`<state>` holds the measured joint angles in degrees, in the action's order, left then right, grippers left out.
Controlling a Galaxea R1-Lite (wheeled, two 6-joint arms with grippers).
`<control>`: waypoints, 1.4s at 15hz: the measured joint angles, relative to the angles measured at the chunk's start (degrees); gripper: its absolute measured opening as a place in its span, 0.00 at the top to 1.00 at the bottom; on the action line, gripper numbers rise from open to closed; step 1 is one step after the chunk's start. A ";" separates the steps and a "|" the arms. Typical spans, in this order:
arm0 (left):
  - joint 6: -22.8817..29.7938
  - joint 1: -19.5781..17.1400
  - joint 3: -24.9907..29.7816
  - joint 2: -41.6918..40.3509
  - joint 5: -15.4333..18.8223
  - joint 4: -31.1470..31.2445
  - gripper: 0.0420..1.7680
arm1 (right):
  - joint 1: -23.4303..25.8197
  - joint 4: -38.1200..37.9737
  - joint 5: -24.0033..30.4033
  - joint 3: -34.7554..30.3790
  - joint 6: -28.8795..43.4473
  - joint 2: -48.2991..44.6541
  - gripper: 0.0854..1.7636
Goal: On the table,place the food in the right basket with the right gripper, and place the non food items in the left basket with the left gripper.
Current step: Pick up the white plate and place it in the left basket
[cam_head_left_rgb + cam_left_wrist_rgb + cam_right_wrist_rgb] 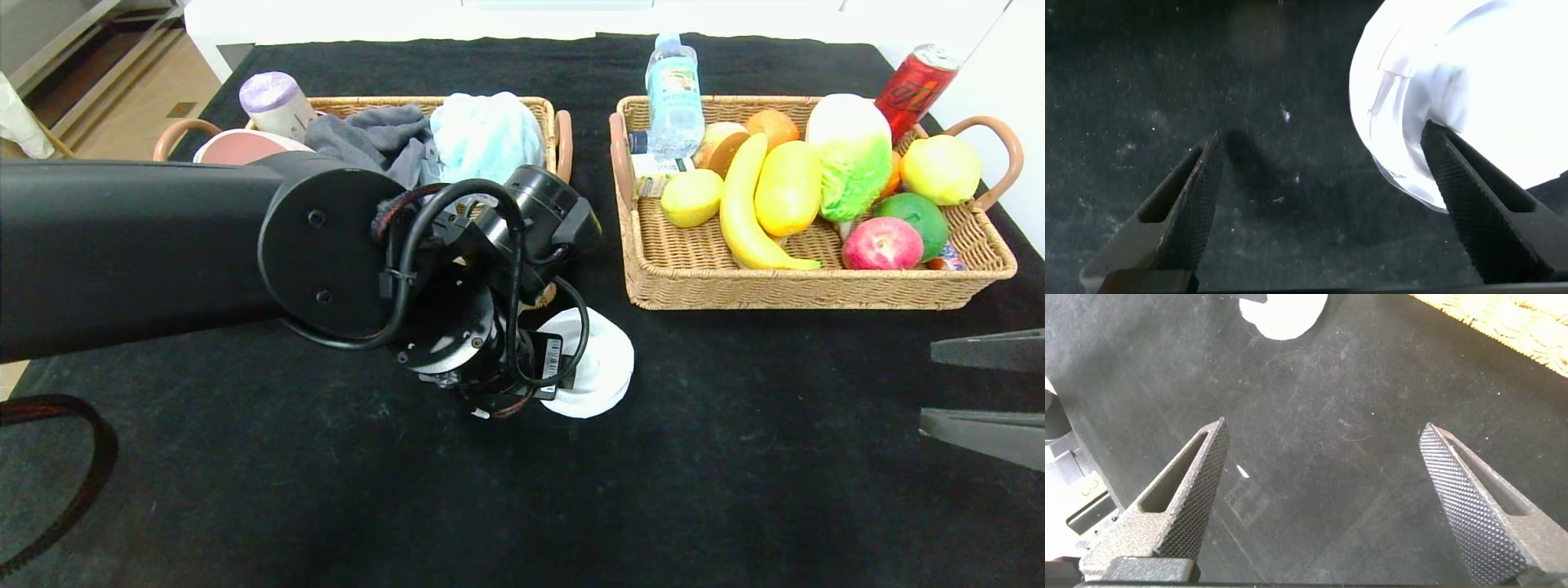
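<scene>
the white paper roll [600, 367] lies on the black table [735, 457] in front of the left basket [539, 106], under the left gripper [1323, 188], whose fingers are spread wide over it; likely light and crushable, best pinched gently across its sides; the right gripper [980, 392] waits spread at the right edge

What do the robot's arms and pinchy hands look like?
The left arm is a fat, smooth black tube ending in a round black joint with small screws. Black cables loop around its wrist, and a little white barcode sticker sits there. The left tool and right tool each have two long, pointed, flat black fingers with a bumpy, dotted grip surface.
</scene>
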<state>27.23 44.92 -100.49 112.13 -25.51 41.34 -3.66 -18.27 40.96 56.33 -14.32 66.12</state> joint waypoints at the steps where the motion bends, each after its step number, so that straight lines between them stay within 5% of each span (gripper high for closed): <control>1: -0.01 0.02 -0.12 0.09 0.02 0.41 0.03 | 0.00 0.00 0.00 0.00 0.00 0.00 0.03; 4: -0.06 0.00 -0.45 0.33 0.09 0.67 0.07 | 0.00 0.02 0.00 0.00 0.00 0.00 0.03; 7: -0.01 0.02 -0.48 0.38 0.11 0.72 0.35 | 0.00 0.02 0.00 0.00 0.00 0.00 0.03; 11: 0.05 0.00 -0.41 0.28 0.11 0.72 0.59 | 0.00 0.00 0.02 0.00 0.00 0.00 0.03; 12: 0.07 0.00 -0.41 0.22 0.11 0.67 0.83 | 0.00 0.02 0.00 0.00 0.02 0.00 0.03; 13: 0.07 0.00 -0.39 0.16 0.05 0.72 0.95 | 0.00 0.00 0.00 0.00 0.00 0.00 0.03; 21: 0.10 0.00 -0.34 -0.17 0.07 0.77 0.95 | 0.00 0.00 0.00 -0.16 0.00 0.05 0.03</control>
<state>27.33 44.92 -100.83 111.96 -25.44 42.11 -3.66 -18.27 40.96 56.17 -14.32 66.17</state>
